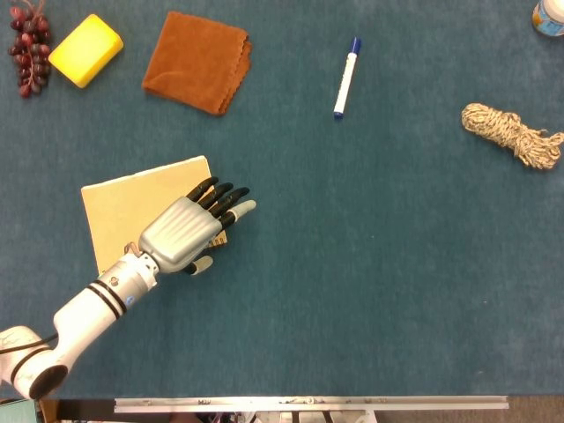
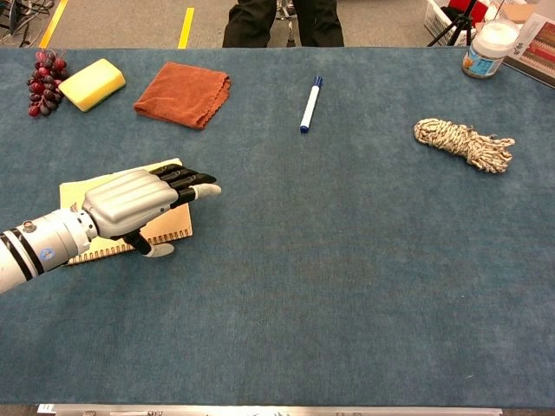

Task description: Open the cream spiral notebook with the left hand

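The cream spiral notebook (image 1: 132, 203) (image 2: 74, 191) lies closed and flat on the blue cloth at the left, its wire spine along the near edge. My left hand (image 1: 189, 233) (image 2: 143, 201) hovers palm down over the notebook's right near corner, holding nothing. Its fingers are stretched out together past the right edge, and the thumb hangs below the spine side. That corner shows between the thumb and the fingers. My right hand shows in neither view.
At the back left sit purple grapes (image 1: 28, 48), a yellow sponge (image 1: 85, 49) and a folded rust cloth (image 1: 197, 60). A blue-capped marker (image 1: 345, 77) lies at the back middle. A rope bundle (image 1: 511, 134) and a white jar (image 2: 488, 48) are at the right.
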{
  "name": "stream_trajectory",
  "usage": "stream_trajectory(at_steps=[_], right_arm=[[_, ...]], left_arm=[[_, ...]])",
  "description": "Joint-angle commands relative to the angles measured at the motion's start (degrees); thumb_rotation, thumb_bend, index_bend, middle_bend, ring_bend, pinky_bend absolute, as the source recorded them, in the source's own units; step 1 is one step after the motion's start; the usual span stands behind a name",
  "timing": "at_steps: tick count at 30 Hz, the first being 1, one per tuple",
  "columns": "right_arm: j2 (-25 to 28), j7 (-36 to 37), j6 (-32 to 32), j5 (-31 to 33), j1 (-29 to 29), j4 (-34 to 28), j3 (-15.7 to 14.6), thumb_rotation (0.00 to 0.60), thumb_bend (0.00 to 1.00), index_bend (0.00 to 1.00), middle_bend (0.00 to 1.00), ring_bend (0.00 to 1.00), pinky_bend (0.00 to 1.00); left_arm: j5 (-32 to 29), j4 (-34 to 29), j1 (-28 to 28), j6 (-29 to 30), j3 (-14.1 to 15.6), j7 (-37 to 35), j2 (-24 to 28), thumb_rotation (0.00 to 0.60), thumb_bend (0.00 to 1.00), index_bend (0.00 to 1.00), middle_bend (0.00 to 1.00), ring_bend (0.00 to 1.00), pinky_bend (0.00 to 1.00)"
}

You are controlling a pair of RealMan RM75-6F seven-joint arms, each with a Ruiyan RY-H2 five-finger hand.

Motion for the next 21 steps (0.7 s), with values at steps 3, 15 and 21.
stream_trajectory(at_steps=[3,15,21], right_arm=[[0.0,0.2,0.1,0.1,-0.2,0.2,0.0,0.6,0.38,0.54,0.46,0.41,0.47],[0.0,0.6,0.0,0.5,-0.6,0.5,0.1,0.6,0.38,0.54,0.45,0.41,0.47],[-0.1,0.8,-0.1,0.7,-0.8,0.7,0.0,0.6,0.38,0.54,0.46,0.41,0.47]], left_arm=[[-1.6,2.2,-0.8,-0.5,-0.4,1.2,-1.7,0.6,0.22,0.0,0.0,0.0,0.0],[-5.0,5.8,-2.2,-1.1,-1.4,2.9,-3.7,0.6,0.22,0.0,0.0,0.0,0.0],[-7.9,7.4,-3.5,-1.5,-3.5,3.7,-4.7,0.6,0.22,0.0,0.0,0.0,0.0]])
